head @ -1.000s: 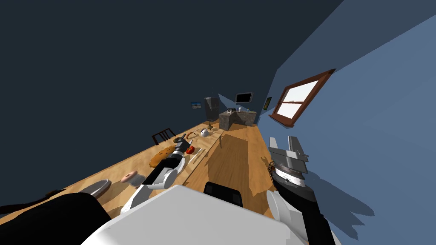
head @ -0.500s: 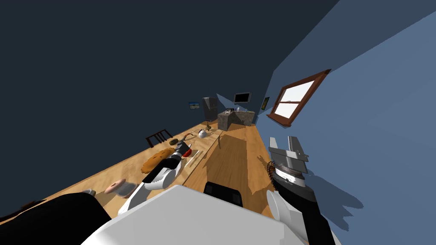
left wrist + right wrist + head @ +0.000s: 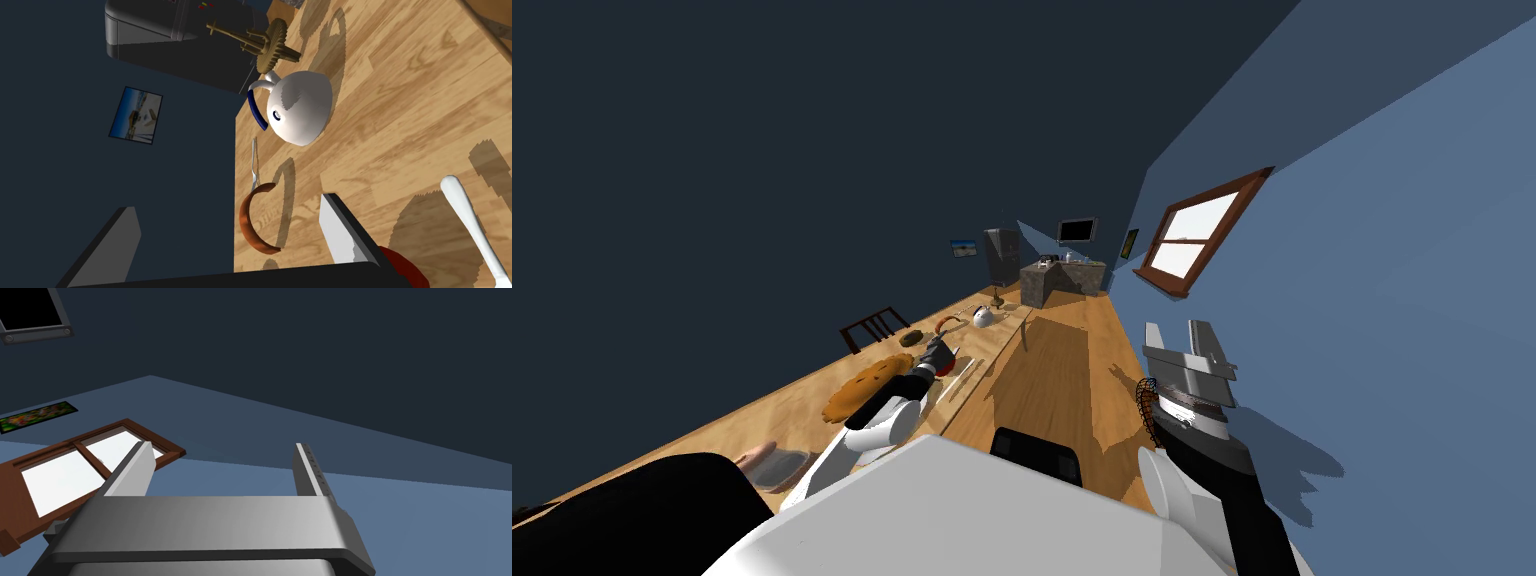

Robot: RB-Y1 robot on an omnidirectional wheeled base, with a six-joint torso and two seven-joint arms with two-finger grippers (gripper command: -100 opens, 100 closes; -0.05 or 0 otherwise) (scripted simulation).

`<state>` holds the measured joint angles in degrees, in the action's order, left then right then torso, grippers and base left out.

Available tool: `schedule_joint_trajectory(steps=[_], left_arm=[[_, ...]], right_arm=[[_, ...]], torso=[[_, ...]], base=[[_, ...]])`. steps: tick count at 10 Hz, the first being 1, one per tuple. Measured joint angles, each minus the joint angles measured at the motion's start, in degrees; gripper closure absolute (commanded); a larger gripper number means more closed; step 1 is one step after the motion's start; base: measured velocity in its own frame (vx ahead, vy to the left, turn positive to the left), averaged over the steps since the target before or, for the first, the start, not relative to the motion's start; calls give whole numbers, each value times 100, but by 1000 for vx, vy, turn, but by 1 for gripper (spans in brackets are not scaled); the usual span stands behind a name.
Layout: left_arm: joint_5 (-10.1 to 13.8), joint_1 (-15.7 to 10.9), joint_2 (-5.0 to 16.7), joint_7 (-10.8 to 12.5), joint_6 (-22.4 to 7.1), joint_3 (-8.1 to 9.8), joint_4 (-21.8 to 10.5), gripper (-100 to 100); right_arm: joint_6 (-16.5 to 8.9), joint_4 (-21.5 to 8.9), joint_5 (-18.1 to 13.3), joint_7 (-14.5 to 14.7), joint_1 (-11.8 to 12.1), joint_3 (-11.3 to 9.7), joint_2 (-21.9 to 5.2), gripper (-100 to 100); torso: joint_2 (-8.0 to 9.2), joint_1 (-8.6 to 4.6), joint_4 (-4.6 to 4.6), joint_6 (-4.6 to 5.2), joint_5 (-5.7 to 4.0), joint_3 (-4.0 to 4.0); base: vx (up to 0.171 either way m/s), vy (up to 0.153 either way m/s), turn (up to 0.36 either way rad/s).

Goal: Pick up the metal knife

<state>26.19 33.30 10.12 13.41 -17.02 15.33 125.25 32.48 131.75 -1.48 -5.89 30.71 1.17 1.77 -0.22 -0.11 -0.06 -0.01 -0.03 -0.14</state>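
Observation:
My left gripper (image 3: pixel 939 349) (image 3: pixel 227 205) hangs open low over the wooden table (image 3: pixel 802 405). A pale, slim utensil with a rounded end (image 3: pixel 472 226), which looks like the knife, lies on the table outside the right finger (image 3: pixel 340 232). In the head view it is a thin light strip (image 3: pixel 968 369) just right of the gripper. Under that finger sits a red thing (image 3: pixel 402 264). An orange-brown curved band (image 3: pixel 251 224) and a small fork (image 3: pixel 254 165) lie between the fingers, further out. My right gripper (image 3: pixel 1185 342) (image 3: pixel 222 463) is raised beside the wall, open and empty.
A white teapot (image 3: pixel 299 107) with a blue handle and a brass stand (image 3: pixel 265 42) are beyond the gripper. A brown frilled disc (image 3: pixel 855 389), a grey dish (image 3: pixel 780 466) and a dark chair (image 3: pixel 872 325) are along the table's left side. The table's right edge (image 3: pixel 990 372) borders wooden floor.
The whole head view has shifted as I moved along the table. My left gripper, earlier beside the red thing, is now over it. The right arm is unchanged.

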Motion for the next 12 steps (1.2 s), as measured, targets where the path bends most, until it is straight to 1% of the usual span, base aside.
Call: schedule_joint_trajectory(steps=[1, 2, 3, 4, 5, 6, 7, 8, 9, 10, 11, 12], left_arm=[[65, 21, 7, 72, -214, 109, -47, -100], [121, 89, 21, 114, -341, 132, -107, -100], [162, 151, -10, 148, -420, 164, -234, -100], [195, 137, 4, 194, -549, 229, -290, -100], [195, 136, -8, 218, -699, 256, -271, -100], [216, 89, -4, 288, -903, 373, -341, -100], [237, 109, -8, 328, -1074, 409, -400, -100], [263, 104, -4, 397, -1269, 510, -492, -100], [298, 155, -5, 437, -1433, 547, -536, -100], [321, 176, 0, 516, -1646, 660, -584, -100], [371, 220, 16, 549, -1787, 697, -672, -100], [371, 261, -19, 589, -1911, 758, -783, -100]], right_arm=[[0, 0, 0, 0, 0, 0, 0, 0], [0, 0, 0, 0, 0, 0, 0, 0], [0, 0, 0, 0, 0, 0, 0, 0], [0, 0, 0, 0, 0, 0, 0, 0], [0, 0, 0, 0, 0, 0, 0, 0], [0, 0, 0, 0, 0, 0, 0, 0], [0, 0, 0, 0, 0, 0, 0, 0], [0, 0, 0, 0, 0, 0, 0, 0], [0, 0, 0, 0, 0, 0, 0, 0], [0, 0, 0, 0, 0, 0, 0, 0], [0, 0, 0, 0, 0, 0, 0, 0], [0, 0, 0, 0, 0, 0, 0, 0]], torso=[[-5, 1, -1, 0, 0, -3], [0, 1, -1, -1, 0, 0], [-3, -3, -1, 0, 0, -1], [-4, -1, -1, 0, -1, -2], [7, 4, 1, -1, 0, 4], [2, 3, 1, 1, 0, 2], [3, 4, 0, -1, 1, 1], [-4, 0, -1, 0, 0, -2], [-3, 0, -1, -1, 0, -2], [-9, 6, -2, 0, 0, -5], [-6, 5, -2, -1, 1, -4], [-9, 2, -2, 0, 0, -5]], base=[[63, -19, -45], [73, -31, -77], [75, -23, -45], [35, -3, 3], [59, -15, -89], [61, -8, -49], [83, -23, -65], [76, -20, -44], [93, -2, -78], [82, -7, -44], [92, -15, -94], [78, -11, -33]])
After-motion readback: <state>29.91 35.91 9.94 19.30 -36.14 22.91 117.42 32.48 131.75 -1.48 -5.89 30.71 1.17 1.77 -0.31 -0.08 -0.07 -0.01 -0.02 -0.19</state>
